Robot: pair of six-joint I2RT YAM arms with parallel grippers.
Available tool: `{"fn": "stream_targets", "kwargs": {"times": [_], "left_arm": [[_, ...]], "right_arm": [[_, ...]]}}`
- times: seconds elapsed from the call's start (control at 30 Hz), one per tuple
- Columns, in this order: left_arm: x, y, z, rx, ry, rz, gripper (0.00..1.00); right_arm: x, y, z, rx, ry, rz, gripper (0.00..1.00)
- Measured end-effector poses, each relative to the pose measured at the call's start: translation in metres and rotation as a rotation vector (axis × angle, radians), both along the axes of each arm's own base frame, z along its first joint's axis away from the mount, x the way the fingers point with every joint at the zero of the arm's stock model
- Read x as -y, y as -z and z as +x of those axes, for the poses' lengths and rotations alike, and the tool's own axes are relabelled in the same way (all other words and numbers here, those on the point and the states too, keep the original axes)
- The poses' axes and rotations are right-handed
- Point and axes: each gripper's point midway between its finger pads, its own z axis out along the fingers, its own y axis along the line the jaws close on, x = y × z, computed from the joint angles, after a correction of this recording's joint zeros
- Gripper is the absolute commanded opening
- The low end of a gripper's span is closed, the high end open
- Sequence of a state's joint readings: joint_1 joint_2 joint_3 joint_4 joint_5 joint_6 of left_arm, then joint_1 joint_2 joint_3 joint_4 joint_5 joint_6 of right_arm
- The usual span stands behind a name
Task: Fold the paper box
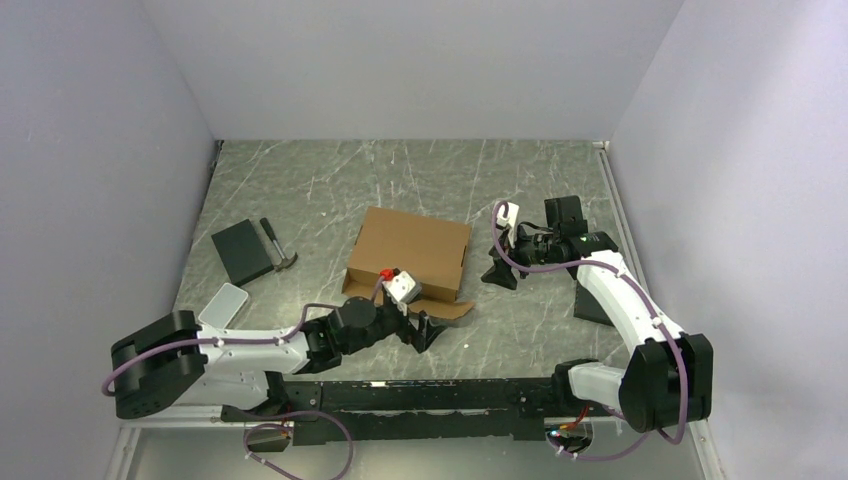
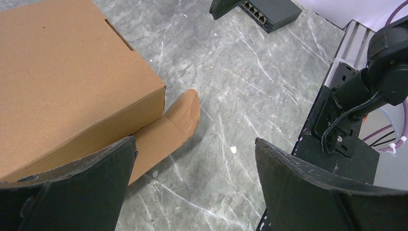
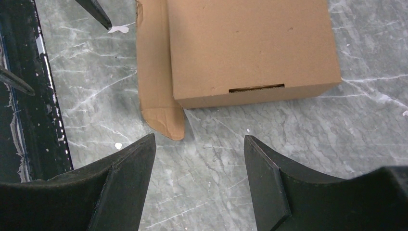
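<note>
1. Two arms reach over the grey marbled table (image 1: 300, 190), one from each near corner.
2. Box (image 1: 410, 250): brown cardboard, lying closed and flat near the middle of the table.
3. One flap (image 2: 179, 126) with a rounded end sticks out from under the box's near right corner with its end bent up off the table.
4. A narrow slot (image 3: 256, 88) shows in the box's right side wall.
5. Left tool (image 1: 425, 330): jaws spread wide and holding nothing. It sits just at the near right corner of the box, with one finger (image 2: 96, 178) over the flap's near part and the other over bare table.
6. Right tool (image 1: 498, 272): jaws apart and empty. It is low over the table to the right of the box, facing its right wall but clear of it.
7. Black pad (image 1: 243, 252): well to the left of the box, flat on the table.
8. A black network switch (image 2: 269, 12) lies on the table beyond the left tool, seen from the left wrist.
</note>
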State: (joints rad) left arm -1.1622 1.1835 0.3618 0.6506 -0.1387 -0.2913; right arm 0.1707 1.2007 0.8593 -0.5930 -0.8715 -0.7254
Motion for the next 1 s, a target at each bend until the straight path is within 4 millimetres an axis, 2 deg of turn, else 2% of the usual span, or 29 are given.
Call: {"fn": "stream_targets", "kwargs": {"times": [0.17,0.33,0.53,0.7,0.8,0.87,1.0], "left_arm": [[0.003,0.008,0.002,0.014,0.007,0.017,0.91],[0.011,0.026,0.005,0.052,0.035,0.088,0.85],[0.036,0.045,0.017,0.095,0.062,0.159,0.67],[0.065,0.043,0.027,0.121,0.077,0.17,0.63],[0.073,0.045,0.025,0.137,0.08,0.186,0.61],[0.077,0.051,0.021,0.144,0.082,0.213,0.56],[0.084,0.064,0.021,0.15,0.066,0.27,0.53]], "right_arm": [[0.0,0.001,0.0,-0.005,-0.001,0.0,0.71],[0.0,0.001,0.0,-0.005,-0.001,0.001,0.71],[0.0,0.001,0.0,-0.008,0.001,0.001,0.71],[0.001,0.001,0.003,-0.023,0.027,-0.006,0.71],[0.004,0.004,0.007,-0.045,0.061,-0.016,0.71],[0.007,0.005,0.012,-0.059,0.093,-0.024,0.71],[0.015,0.005,0.02,-0.07,0.153,-0.028,0.71]]}}
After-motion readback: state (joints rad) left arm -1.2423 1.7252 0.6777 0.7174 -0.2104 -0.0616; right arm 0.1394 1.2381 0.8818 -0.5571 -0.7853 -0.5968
